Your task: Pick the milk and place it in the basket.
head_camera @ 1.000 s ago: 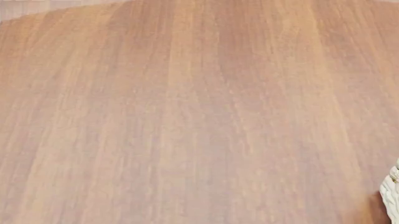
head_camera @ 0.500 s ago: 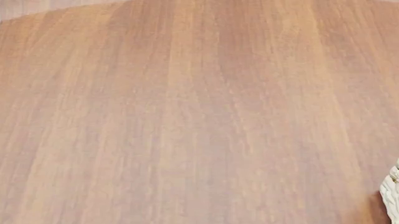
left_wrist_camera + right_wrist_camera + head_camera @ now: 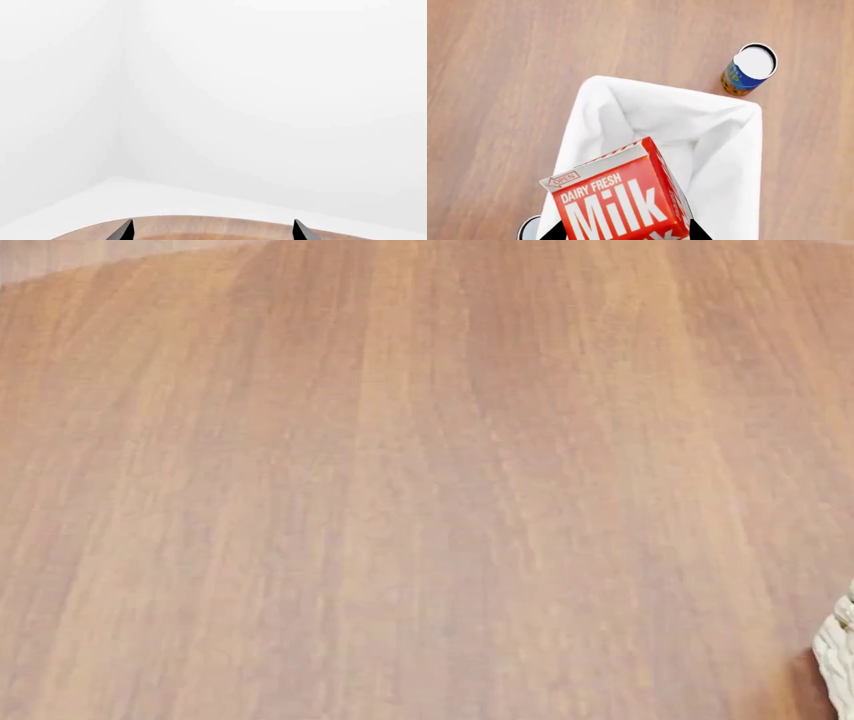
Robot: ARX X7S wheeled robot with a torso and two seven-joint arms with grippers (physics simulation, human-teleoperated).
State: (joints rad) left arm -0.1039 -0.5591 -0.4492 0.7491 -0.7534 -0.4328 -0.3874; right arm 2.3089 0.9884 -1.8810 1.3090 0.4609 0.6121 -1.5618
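Observation:
In the right wrist view my right gripper (image 3: 625, 233) is shut on the milk (image 3: 620, 200), a carton with a red top and white "Milk" lettering, and holds it above the white cloth liner of the basket (image 3: 727, 165). A black fingertip shows at each side of the carton. A sliver of the woven basket (image 3: 839, 648) shows at the right edge of the head view. My left gripper (image 3: 211, 231) shows only its two black fingertips (image 3: 124, 231), wide apart and empty, over the far edge of the wooden table (image 3: 200, 225).
A can (image 3: 748, 69) with a white lid and blue-yellow label stands on the table beside the basket. Part of another round object (image 3: 528, 228) shows beside the basket. The head view is filled by the wooden tabletop (image 3: 400, 490). White walls lie beyond the table.

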